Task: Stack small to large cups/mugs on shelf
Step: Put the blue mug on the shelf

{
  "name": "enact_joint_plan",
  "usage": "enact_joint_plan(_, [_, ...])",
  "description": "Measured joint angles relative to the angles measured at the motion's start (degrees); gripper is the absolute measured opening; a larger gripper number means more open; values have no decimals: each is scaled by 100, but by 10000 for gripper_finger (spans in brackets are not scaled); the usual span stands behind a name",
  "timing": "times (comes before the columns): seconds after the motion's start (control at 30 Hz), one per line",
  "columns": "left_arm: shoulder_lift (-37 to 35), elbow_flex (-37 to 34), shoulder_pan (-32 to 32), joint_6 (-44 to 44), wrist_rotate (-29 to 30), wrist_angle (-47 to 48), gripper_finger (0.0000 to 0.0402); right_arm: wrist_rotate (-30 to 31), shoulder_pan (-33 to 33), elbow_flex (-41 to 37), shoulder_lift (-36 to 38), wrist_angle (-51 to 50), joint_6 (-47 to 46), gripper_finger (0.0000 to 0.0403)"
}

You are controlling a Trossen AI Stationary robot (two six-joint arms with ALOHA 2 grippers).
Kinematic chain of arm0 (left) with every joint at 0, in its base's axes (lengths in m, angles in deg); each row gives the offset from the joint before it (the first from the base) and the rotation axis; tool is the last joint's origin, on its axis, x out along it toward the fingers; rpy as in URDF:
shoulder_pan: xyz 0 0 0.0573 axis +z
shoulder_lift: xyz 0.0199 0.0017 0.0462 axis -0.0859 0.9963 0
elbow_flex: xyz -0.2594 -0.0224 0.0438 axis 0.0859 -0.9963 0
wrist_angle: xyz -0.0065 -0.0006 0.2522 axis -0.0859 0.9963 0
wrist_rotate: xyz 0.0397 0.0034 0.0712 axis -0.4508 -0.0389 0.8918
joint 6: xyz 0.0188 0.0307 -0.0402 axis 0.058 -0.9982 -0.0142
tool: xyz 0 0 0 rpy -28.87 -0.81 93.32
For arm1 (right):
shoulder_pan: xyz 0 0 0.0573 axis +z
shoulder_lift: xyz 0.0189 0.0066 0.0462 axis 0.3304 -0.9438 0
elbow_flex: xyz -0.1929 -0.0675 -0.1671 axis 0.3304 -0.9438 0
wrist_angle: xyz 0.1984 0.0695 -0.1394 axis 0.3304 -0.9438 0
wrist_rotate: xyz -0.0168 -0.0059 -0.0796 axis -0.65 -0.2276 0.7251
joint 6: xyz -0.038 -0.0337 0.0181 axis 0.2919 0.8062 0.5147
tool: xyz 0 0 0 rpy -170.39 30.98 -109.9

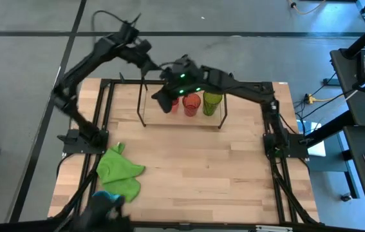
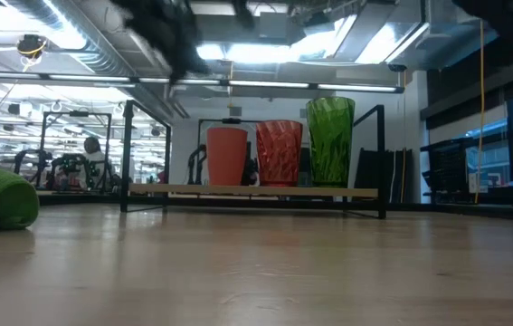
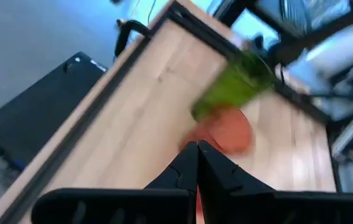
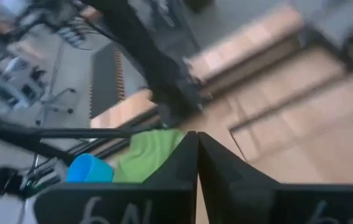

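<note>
You see three cups on the shelf in a row: the small red cup, the ridged see-through red-orange tumbler and the tall green tumbler. The light-blue mug sits far off by the soft green cloth on the wooden surface. Both arms hang over the shelf; the left end effector and the right end effector are pinched closed and empty.

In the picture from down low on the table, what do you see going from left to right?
Green cloth → red cup → red-orange tumbler → green tumbler. The three cups stand in a row on the shelf.
</note>
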Motion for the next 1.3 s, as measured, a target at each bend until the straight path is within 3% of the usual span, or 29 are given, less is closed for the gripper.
enact_joint_plan(0.17, [-1516, 7, -743, -307, 1642, 1681, 0, -197, 34, 4, 590, -335, 872, 22])
enact_joint_plan(0.27, [-2355, 4, -1489, 148, 2378, 2612, 0, -197, 54, 0, 837, -796, 1168, 53])
enact_joint_plan(0.43, [-3734, -382, -2876, 2482, 2842, 3285, 0, -193, 220, 0, 1058, -1286, 1450, 135])
enact_joint_plan(0.53, [-4490, -871, -3664, 4182, 3329, 3813, 0, -202, 342, -2, 1059, -1370, 1522, 186])
enact_joint_plan(0.63, [-5161, -1478, -4208, 5606, 3414, 4149, 0, -197, 437, -4, 1059, -1406, 1516, 228])
enact_joint_plan(0.77, [-5827, -2256, -4575, 6212, 3168, 3841, 0, -34, 535, -11, 1059, -1465, 1513, 254])
enact_joint_plan(0.93, [-5718, -2781, -4763, 5230, 2630, 2934, 0, 310, 543, -11, 1059, -1708, 1491, 252])
enact_joint_plan(1.07, [-5096, -2782, -5131, 4709, 2264, 1459, 0, 365, 477, -13, 1057, -1667, 1520, 246])
enact_joint_plan(1.17, [-4592, -2577, -5730, 4494, 2377, 1049, 0, 367, 470, -13, 1057, -1492, 1524, 242])
enact_joint_plan(1.3, [-4123, -2476, -7081, 5119, 2860, 1210, 0, 407, 472, -13, 1057, -1418, 1537, 240])
